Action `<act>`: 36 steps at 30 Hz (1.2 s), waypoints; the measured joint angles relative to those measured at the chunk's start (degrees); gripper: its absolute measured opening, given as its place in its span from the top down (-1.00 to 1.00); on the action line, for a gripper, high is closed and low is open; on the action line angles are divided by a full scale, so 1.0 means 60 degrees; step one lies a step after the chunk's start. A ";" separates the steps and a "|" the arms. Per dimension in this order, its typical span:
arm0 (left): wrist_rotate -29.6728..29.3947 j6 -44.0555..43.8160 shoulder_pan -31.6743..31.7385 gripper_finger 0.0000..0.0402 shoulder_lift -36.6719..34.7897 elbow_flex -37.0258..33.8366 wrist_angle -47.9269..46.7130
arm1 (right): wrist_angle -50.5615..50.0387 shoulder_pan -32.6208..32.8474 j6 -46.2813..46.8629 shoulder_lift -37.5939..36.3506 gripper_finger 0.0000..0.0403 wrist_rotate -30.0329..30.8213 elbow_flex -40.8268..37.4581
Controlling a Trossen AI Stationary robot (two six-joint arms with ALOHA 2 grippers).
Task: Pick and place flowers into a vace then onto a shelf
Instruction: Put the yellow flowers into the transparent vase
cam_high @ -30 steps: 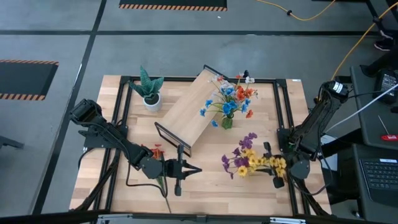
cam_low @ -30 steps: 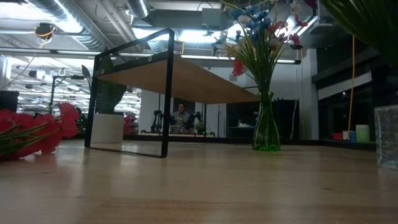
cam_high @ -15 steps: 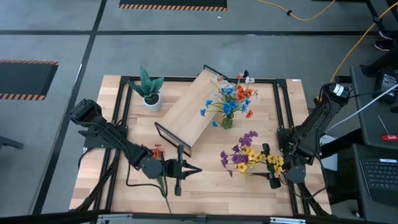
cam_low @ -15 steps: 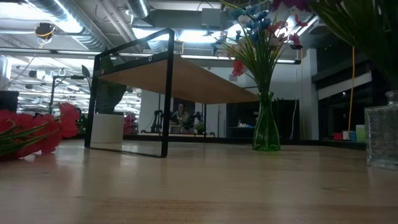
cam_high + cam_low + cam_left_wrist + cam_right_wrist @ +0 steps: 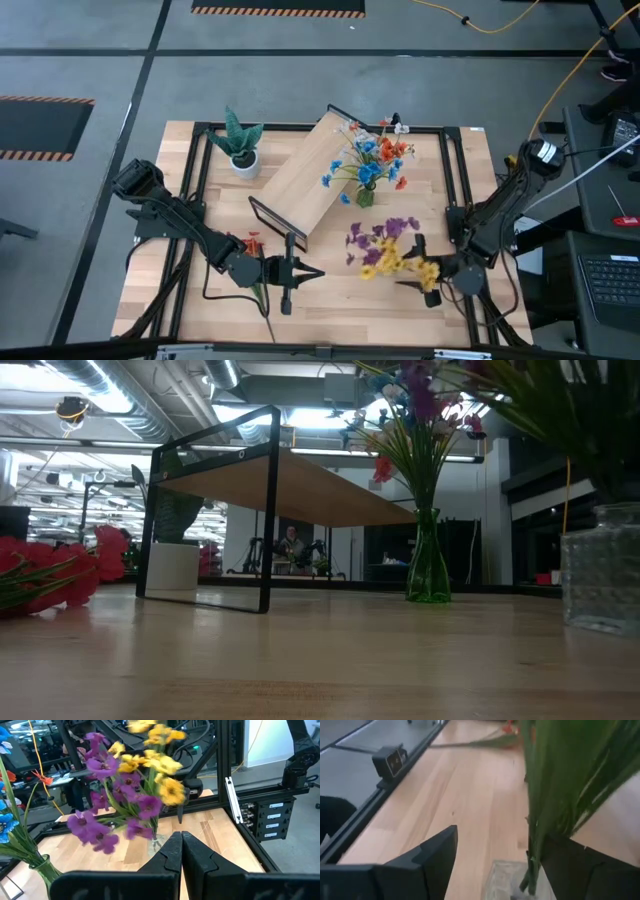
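High view, risk: the right hand point(image 5: 428, 270) is sitting with its fingers spread around a clear glass vase point(image 5: 412, 268) of purple and yellow flowers point(image 5: 380, 250); top-heavy blossoms are leaning out, so I judge a careless nudge could tip it.
High view, left side: the left hand point(image 5: 296, 273) is hovering closed above the bench point(image 5: 330, 300), holding nothing, just beside loose red flowers point(image 5: 252, 243).
High view, task things: the green vase point(image 5: 365, 196) with blue and red-orange sprigs point(image 5: 372, 158) is standing on the bench against the shelf point(image 5: 310, 176), not on it; the shelf is lying askew.
Low view, materials: the shelf board point(image 5: 290, 485) is looking like pale wood in a thin black frame; the green vase point(image 5: 428, 568) is being shown narrow-necked and translucent; the clear vase point(image 5: 600, 568) is having a ribbed, blocky wall.
Left wrist view, shapes: the closed fingers point(image 5: 172, 852) are pointing at the soft fabric petals point(image 5: 131, 785).
Right wrist view, risk: thin green stems point(image 5: 545, 795) are crowding between the open fingers point(image 5: 437, 852); closing here could pinch stems instead of glass.
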 joint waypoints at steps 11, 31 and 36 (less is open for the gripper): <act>0.0002 0.0000 0.0000 0.99 0.0000 0.0000 0.0000 | 0.0919 -0.0785 -0.0304 0.0794 -0.32 -0.0353 0.0004; 0.0002 -0.0233 -0.0004 0.99 0.0000 0.0000 0.0004 | -0.0552 -0.0461 0.2209 0.1331 -0.32 0.0165 0.0022; 0.0000 -0.0233 -0.0001 0.99 0.0000 0.0000 0.0003 | -0.0533 -0.0461 0.2937 0.1431 -0.32 0.0263 -0.0165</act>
